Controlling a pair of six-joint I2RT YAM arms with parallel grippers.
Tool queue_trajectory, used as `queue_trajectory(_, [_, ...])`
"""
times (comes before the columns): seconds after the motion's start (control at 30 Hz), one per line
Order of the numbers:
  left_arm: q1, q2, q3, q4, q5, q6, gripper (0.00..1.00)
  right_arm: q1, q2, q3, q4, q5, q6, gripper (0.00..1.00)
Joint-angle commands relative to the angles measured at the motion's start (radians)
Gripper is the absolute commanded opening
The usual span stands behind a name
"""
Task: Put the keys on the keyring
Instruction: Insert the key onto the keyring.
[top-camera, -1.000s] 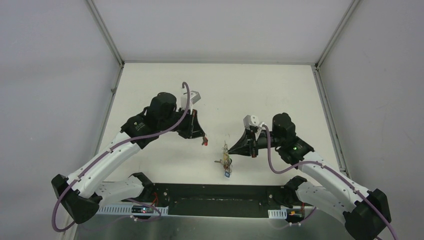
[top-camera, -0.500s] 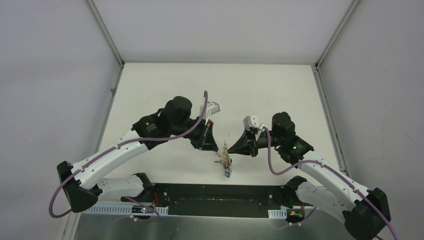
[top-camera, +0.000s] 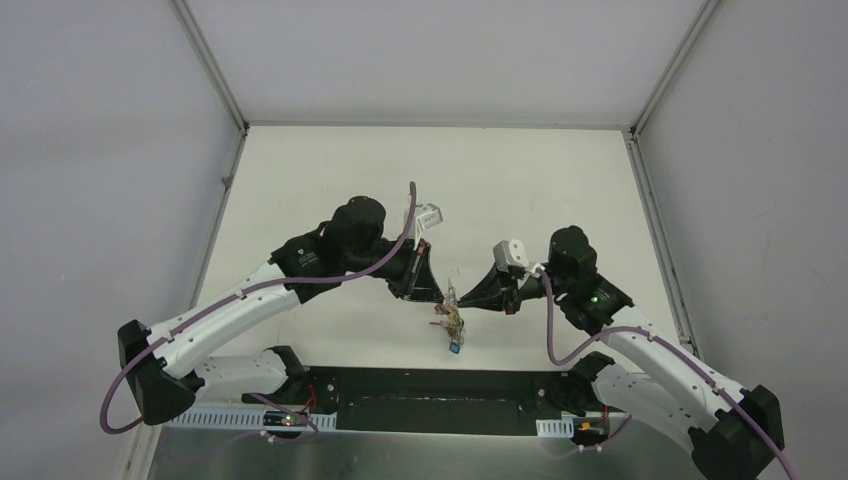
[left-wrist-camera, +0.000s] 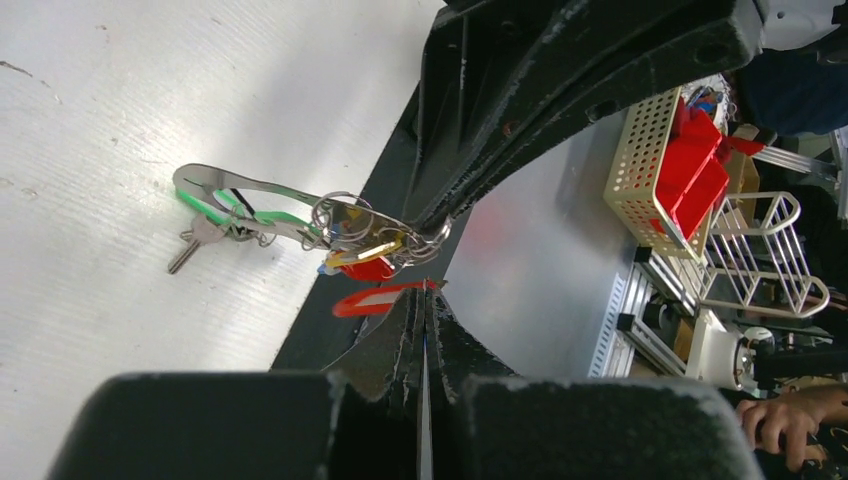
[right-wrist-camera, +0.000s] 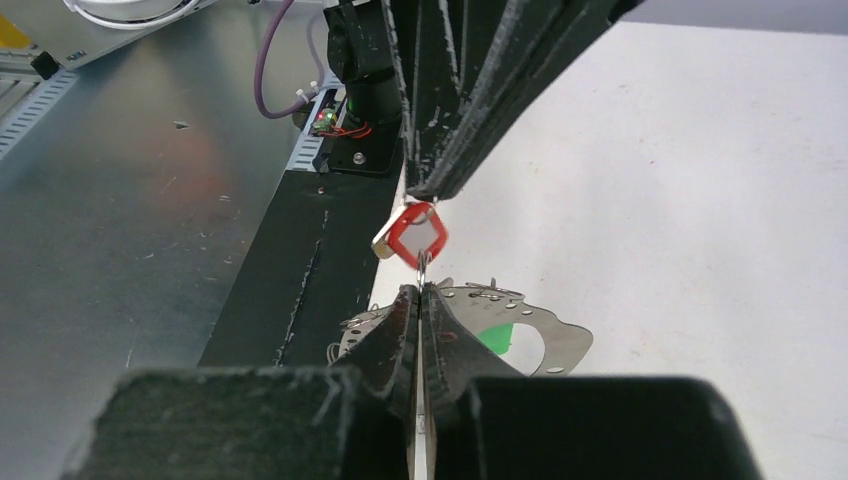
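Well above the table's near middle my two grippers meet tip to tip. My left gripper (top-camera: 438, 296) (left-wrist-camera: 425, 288) is shut on a red key (left-wrist-camera: 345, 303) (right-wrist-camera: 416, 235) tag, held just off the right gripper's tip. My right gripper (top-camera: 463, 299) (right-wrist-camera: 420, 290) is shut on a small wire ring of the keyring bunch (top-camera: 452, 318). The grey keyring loop (left-wrist-camera: 215, 180) (right-wrist-camera: 560, 340) hangs from that ring. A green key head (right-wrist-camera: 495, 335) shows through the loop. A plain silver key (left-wrist-camera: 190, 250) dangles below the loop.
A black strip (top-camera: 430, 385) and bare metal sheet run along the table's near edge between the arm bases. Beyond it, in the left wrist view, stand a beige perforated basket with red parts (left-wrist-camera: 670, 170), a white wire rack (left-wrist-camera: 760, 250) and a person's hand (left-wrist-camera: 790, 430).
My left arm has swung right and slightly back, carrying the red key tag up to the right gripper's tip. The right gripper has stayed in place with the keyring.
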Motion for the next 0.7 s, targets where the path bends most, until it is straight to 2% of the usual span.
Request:
queue_trajectory(0.0, [-0.01, -0.027, -0.008, 0.07, 0.004, 0.056, 0.0, 0.006, -0.045, -0.005, 0.063, -0.061, -0.094, 0.0])
queue_trajectory(0.33, [-0.024, 0.022, 0.025, 0.083, 0.046, 0.09, 0.0, 0.011, -0.064, -0.016, 0.053, -0.078, -0.194, 0.0])
queue_trajectory(0.67, [-0.04, 0.042, 0.042, 0.083, 0.037, 0.107, 0.0, 0.016, -0.069, -0.016, 0.049, -0.093, -0.21, 0.0])
